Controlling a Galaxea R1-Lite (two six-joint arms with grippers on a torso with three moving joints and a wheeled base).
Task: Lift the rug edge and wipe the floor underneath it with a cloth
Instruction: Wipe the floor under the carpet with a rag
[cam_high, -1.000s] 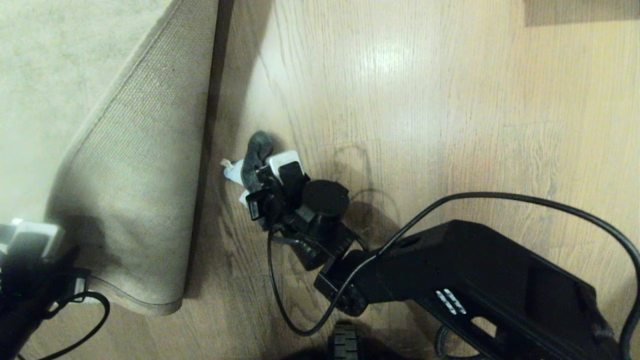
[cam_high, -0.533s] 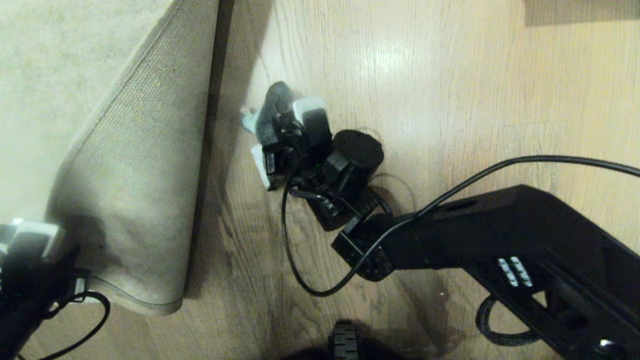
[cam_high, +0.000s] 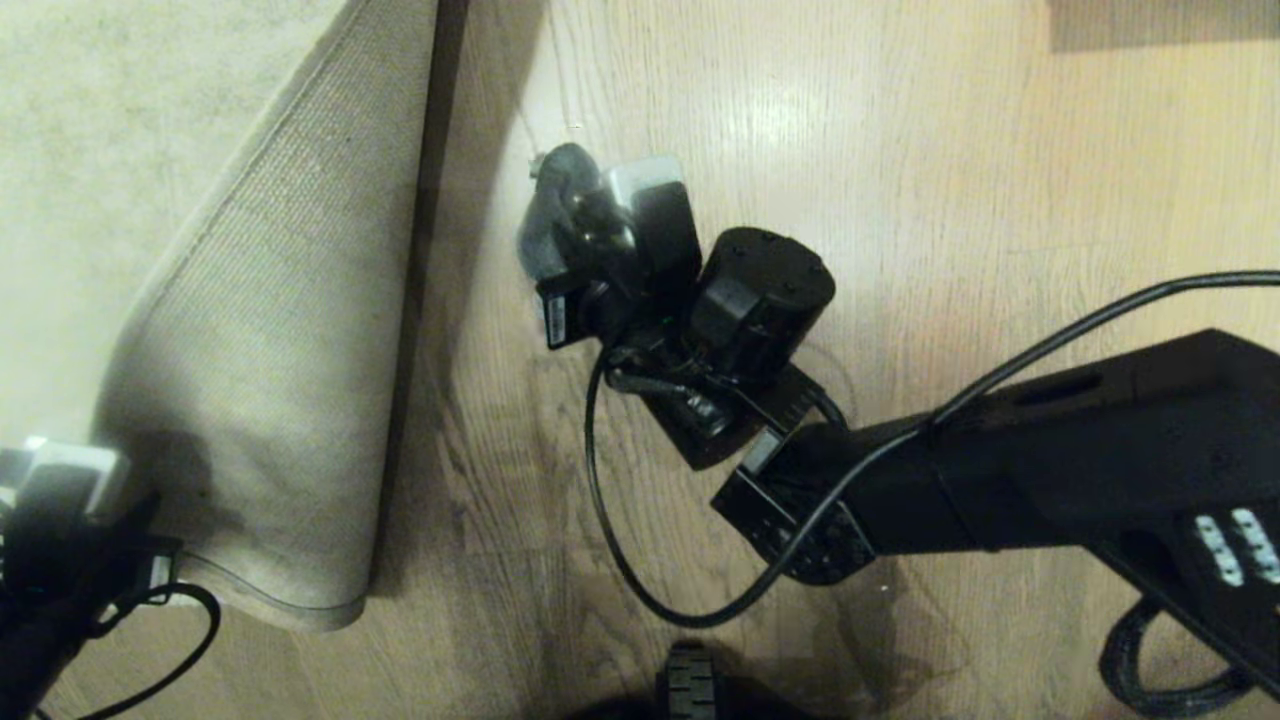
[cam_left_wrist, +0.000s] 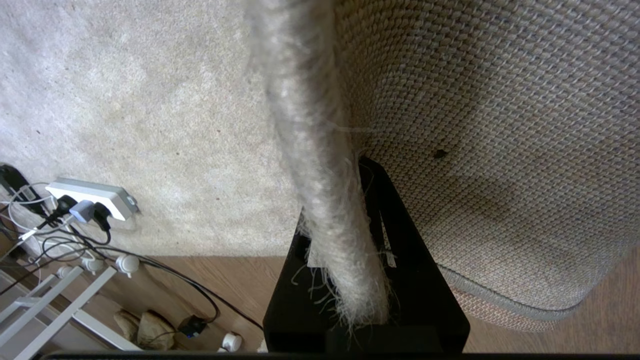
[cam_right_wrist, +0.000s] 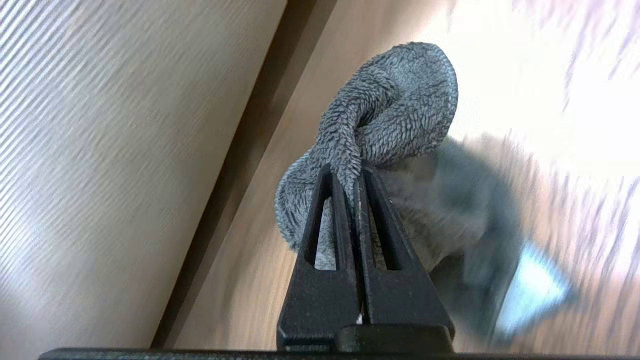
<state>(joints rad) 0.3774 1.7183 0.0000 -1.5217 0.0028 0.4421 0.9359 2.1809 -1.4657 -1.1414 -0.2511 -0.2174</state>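
The rug's corner is folded over, and its tan woven backing (cam_high: 280, 350) faces up on the left of the head view. At the lower left, my left gripper (cam_high: 60, 480) is shut on the rug edge (cam_left_wrist: 325, 150), whose frayed pile runs between the black fingers (cam_left_wrist: 400, 240) in the left wrist view. My right gripper (cam_high: 575, 235) is shut on the fluffy grey cloth (cam_right_wrist: 395, 110), which bunches above the closed fingertips. The cloth (cam_high: 548, 215) is held up over the bare wood floor (cam_high: 900, 200) just right of the folded rug.
A white power strip (cam_left_wrist: 95, 197) with plugs and trailing cables lies on the rug, beside white rack legs (cam_left_wrist: 50, 300). My right arm's black cable (cam_high: 640, 560) loops over the floor. A base wheel (cam_high: 690, 685) shows at the bottom, and a dark rectangle (cam_high: 1160, 25) at the top right.
My right gripper has lifted the cloth up and away from me beside the folded rug. The left gripper and the rug have not moved.
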